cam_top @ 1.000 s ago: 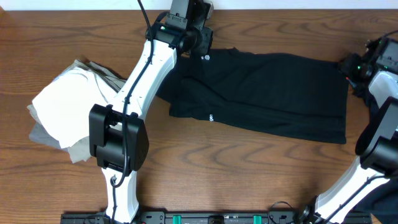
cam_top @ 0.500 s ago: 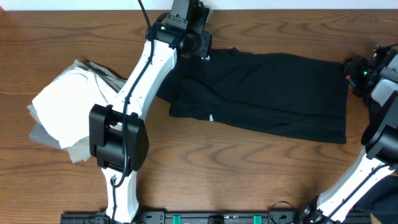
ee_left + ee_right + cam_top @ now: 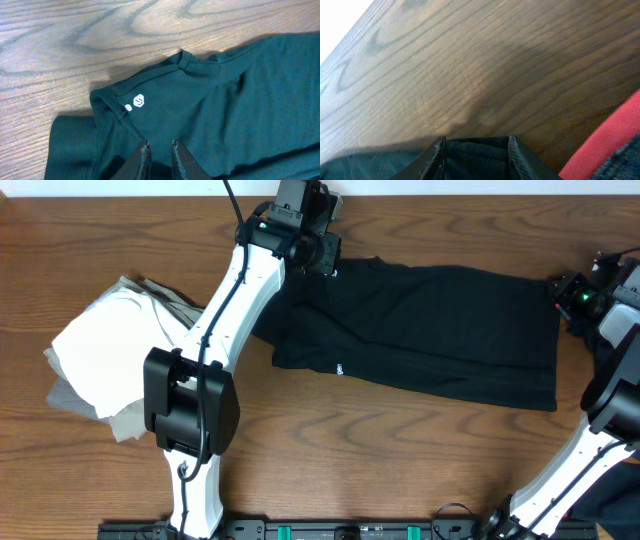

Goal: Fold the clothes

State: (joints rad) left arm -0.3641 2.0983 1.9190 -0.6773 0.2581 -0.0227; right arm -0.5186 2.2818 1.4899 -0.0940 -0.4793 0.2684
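Observation:
A black shirt (image 3: 430,330) lies spread across the middle of the wooden table, partly folded, with its collar at the top left. My left gripper (image 3: 325,258) hovers over the shirt just below the collar. In the left wrist view its fingers (image 3: 160,146) are nearly together, above the dark cloth (image 3: 225,100) below the white logo. My right gripper (image 3: 560,292) is at the shirt's top right corner. In the right wrist view its fingers (image 3: 475,145) are spread apart with bunched black cloth (image 3: 477,157) between them.
A pile of white and grey clothes (image 3: 110,350) lies at the left of the table. The table's far edge runs just behind both grippers. Something red (image 3: 610,145) shows at the lower right of the right wrist view.
My right gripper drew a little to the right, then came back left to the shirt's corner. The left gripper and the shirt have barely moved.

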